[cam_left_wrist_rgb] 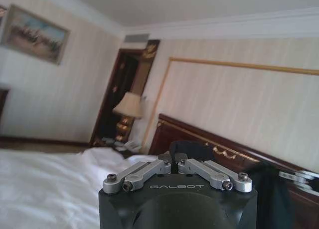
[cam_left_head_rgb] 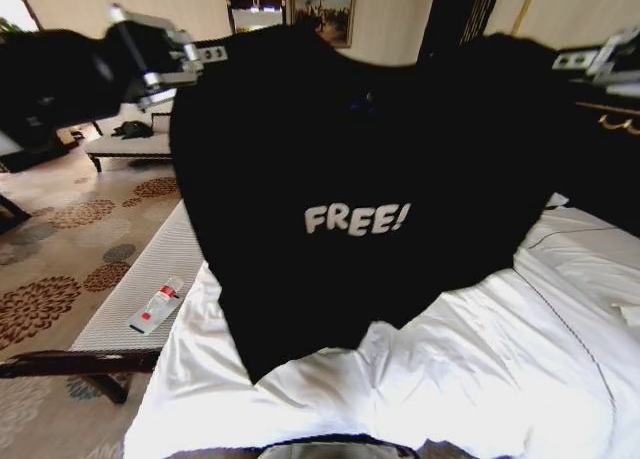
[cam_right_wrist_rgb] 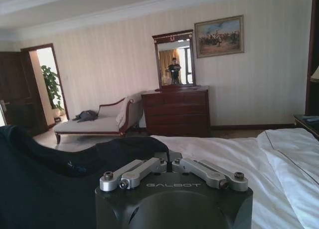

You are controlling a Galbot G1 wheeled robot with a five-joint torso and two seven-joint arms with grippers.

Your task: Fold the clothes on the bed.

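Observation:
The clothes, a black T-shirt [cam_left_head_rgb: 360, 179] with white "FREE!" lettering, hang spread out above the bed [cam_left_head_rgb: 480, 359], the lower hem just over the white sheet. My left gripper [cam_left_head_rgb: 205, 57] is shut on one top corner and my right gripper [cam_left_head_rgb: 565, 61] is shut on the other, both raised high. In the left wrist view the left gripper [cam_left_wrist_rgb: 174, 161] pinches a fold of black fabric [cam_left_wrist_rgb: 187, 148]. In the right wrist view the right gripper [cam_right_wrist_rgb: 169, 160] holds the shirt [cam_right_wrist_rgb: 50, 179], which drapes away over the bed [cam_right_wrist_rgb: 234, 149].
A pale ribbed bench [cam_left_head_rgb: 140, 299] with a small bottle [cam_left_head_rgb: 160, 304] on it stands along the bed's left side. Beyond lie patterned carpet, a chaise longue [cam_right_wrist_rgb: 99, 121] and a dark dresser [cam_right_wrist_rgb: 174, 112]. The dark headboard [cam_left_wrist_rgb: 199, 139] and a lamp [cam_left_wrist_rgb: 128, 105] stand at the right.

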